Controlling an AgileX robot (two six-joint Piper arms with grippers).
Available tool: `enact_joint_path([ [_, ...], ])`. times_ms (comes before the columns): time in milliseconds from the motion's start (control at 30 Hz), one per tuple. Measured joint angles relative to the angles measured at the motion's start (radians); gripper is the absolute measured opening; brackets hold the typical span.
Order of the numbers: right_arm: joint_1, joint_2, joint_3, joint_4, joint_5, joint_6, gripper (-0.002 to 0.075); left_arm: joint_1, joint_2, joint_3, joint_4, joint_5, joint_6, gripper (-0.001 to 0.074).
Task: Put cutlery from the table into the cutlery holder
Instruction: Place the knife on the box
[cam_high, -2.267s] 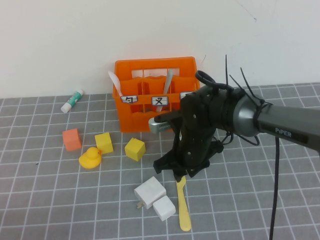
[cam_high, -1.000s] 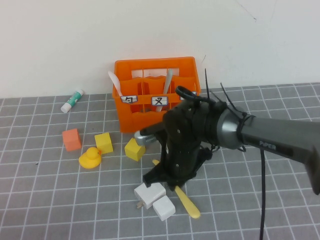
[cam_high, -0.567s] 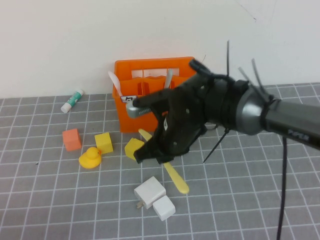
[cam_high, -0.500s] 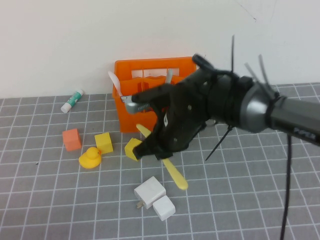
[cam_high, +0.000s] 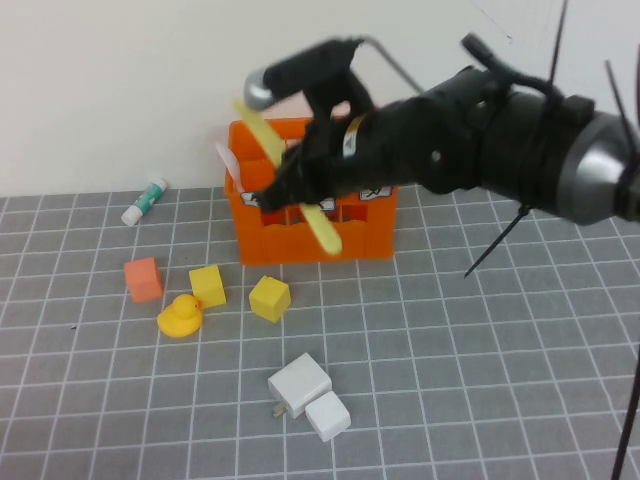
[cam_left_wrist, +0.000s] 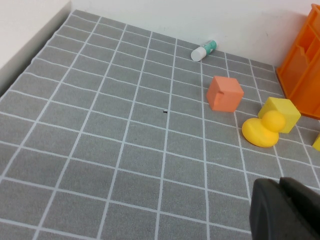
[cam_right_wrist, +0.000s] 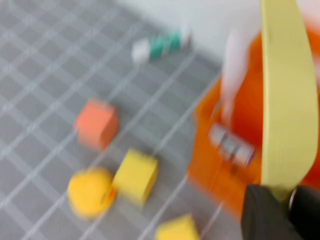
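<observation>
My right gripper (cam_high: 292, 186) is shut on the pale yellow knife (cam_high: 323, 233) and holds it slanted in the air in front of the orange cutlery holder (cam_high: 268, 238). The wrist view shows the knife (cam_right_wrist: 285, 100) rising from the right gripper (cam_right_wrist: 282, 200) over the cutlery holder (cam_right_wrist: 215, 150). A pale spoon (cam_high: 226, 158) stands in the holder's left compartment. The arm hides the holder's right part. My left gripper (cam_left_wrist: 282, 210) is shut on nothing, low over the table (cam_left_wrist: 125, 140) at the left, out of the high view.
On the table left of the holder sit an orange cube (cam_high: 144, 279), a yellow duck (cam_high: 180, 315) and one yellow cube; another yellow cube sits in front of the holder. Two white charger blocks (cam_high: 300, 385) lie nearer the front. A small tube (cam_high: 145, 201) lies by the back wall.
My right gripper has lifted the knife off the table beside the charger blocks and carried it up and back to the holder. The left arm has not moved.
</observation>
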Motion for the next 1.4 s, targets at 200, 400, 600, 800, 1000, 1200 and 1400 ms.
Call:
enact_joint_path([
  [200,-0.017,-0.004,0.000,0.046,-0.193,-0.113,0.0106,0.000,0.000,0.000,0.000,0.000,0.000,-0.0001],
  [400,-0.030,-0.014,0.062,0.152,-0.438,-0.212,0.0106,0.000,0.000,0.000,0.000,0.000,0.000,-0.0001],
  [600,-0.044,-0.043,0.191,0.241,-0.699,-0.265,0.0106,0.000,0.000,0.000,0.000,0.000,-0.002,-0.0001],
  [800,-0.066,-0.054,0.288,0.269,-0.930,-0.239,0.0106,0.000,0.000,0.000,0.000,0.000,-0.002,-0.0001],
  [1000,-0.089,-0.055,0.335,0.270,-1.045,-0.173,0.0106,0.000,0.000,0.000,-0.002,0.000,-0.002,-0.0001],
  [1200,-0.116,-0.031,0.335,0.241,-1.092,-0.129,0.0106,0.000,0.000,0.000,-0.002,0.000,-0.002,-0.0001],
  [1400,-0.143,0.046,0.337,0.218,-1.133,-0.107,0.0105,0.000,0.000,0.000,-0.002,0.000,-0.002,-0.0001],
])
